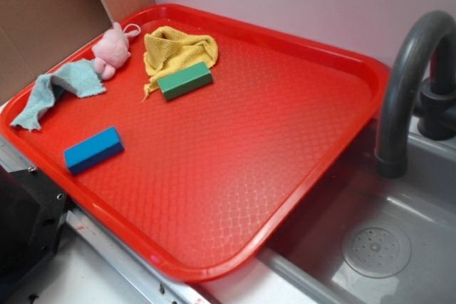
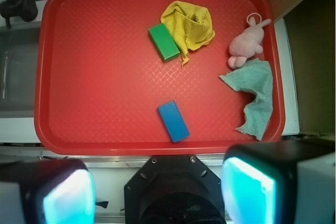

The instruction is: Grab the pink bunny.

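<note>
1. In the far corner of the red tray (image 1: 299,197) by the brown board lies the pink bunny (image 1: 110,50), on its side, its white loop string just at the tray rim. From the wrist view the same bunny (image 2: 245,43) sits at the upper right, well away from my gripper (image 2: 157,192).
2. Gripper state: both fingers (image 2: 247,190) show at the bottom edge of the wrist view, spread wide with nothing between them. It hangs high above the near rim of the tray, not over any object.
3. Neighbours: a pale teal cloth (image 2: 254,95) touches the bunny's lower end and drapes over the tray rim. A yellow cloth (image 2: 191,24) lies near on the other side, with a green block (image 2: 164,42) on its edge. A blue block (image 2: 173,121) sits alone, well apart.
4. Risk, my judgement: closing low on the bunny's lower end could pinch the teal cloth too and drag it up.
5. Risk: the bunny is hard by the raised rim; a finger coming down on that side may strike the rim or snag the loop string.
6. Risk: soft plush may squash and slip out of a shallow grip. I would aim at the round body.
</note>
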